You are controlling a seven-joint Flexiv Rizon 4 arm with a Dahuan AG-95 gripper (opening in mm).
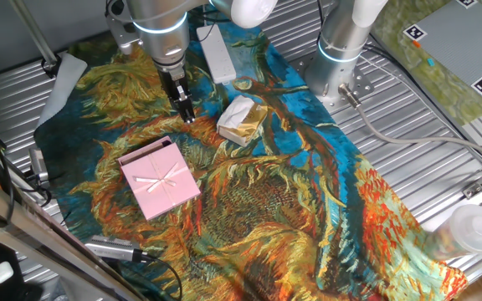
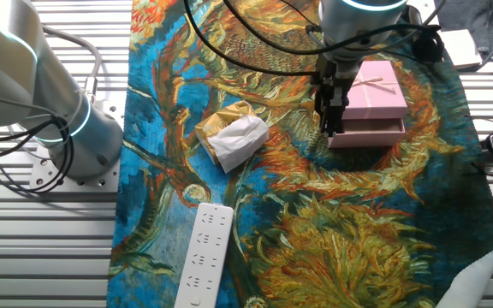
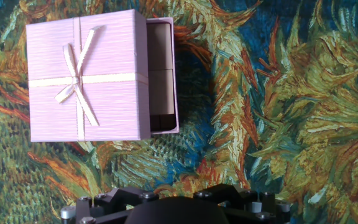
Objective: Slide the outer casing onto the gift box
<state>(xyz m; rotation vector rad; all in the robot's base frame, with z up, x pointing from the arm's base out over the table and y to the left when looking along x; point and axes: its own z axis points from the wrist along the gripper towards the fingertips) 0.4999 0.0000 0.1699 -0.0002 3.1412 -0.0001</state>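
Observation:
The outer casing [image 1: 159,181] is a flat pale-pink shell with a thin ribbon bow, lying on the painted cloth. It also shows in the other fixed view [image 2: 377,85] and in the hand view [image 3: 86,74]. The gift box [image 3: 164,74] sticks out of the casing's open side as a narrow pink rim with a cream inside. The rim also shows in the other fixed view [image 2: 368,135]. My gripper [image 1: 186,109] hangs over the cloth beside that open side [image 2: 332,115], apart from both. Its dark fingers look open and empty. The fingertips are hidden in the hand view.
A cream-and-gold wrapped lump [image 1: 241,119] lies near the gripper, also in the other fixed view [image 2: 232,137]. A long white bar [image 1: 216,52] lies at the cloth's far edge. A second arm's base [image 1: 341,50] stands on the ribbed metal table. A translucent bottle [image 1: 471,227] stands at the right.

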